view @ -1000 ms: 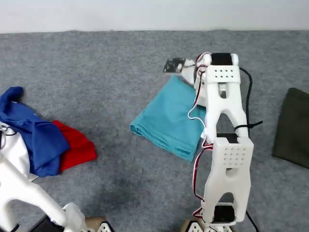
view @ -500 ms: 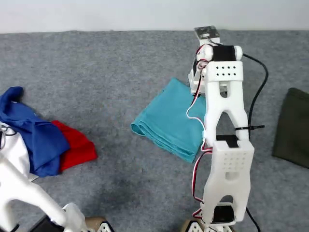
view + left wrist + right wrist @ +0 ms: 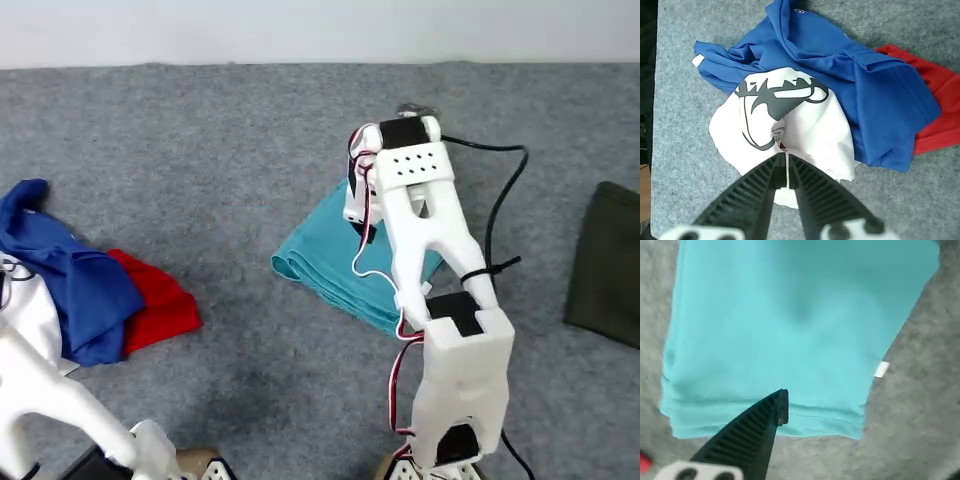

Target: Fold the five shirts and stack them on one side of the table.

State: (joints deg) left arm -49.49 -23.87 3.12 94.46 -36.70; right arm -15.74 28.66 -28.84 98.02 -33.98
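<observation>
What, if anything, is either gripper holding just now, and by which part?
Nothing, as far as I can see. The left gripper is shut over the white shirt; the right gripper is open over the folded teal shirt.

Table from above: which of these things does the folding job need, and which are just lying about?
Part of the job: teal shirt, already folded; blue shirt, crumpled; red shirt; white shirt; dark green shirt.
Just there: grey table cover; black cable on an arm.
</observation>
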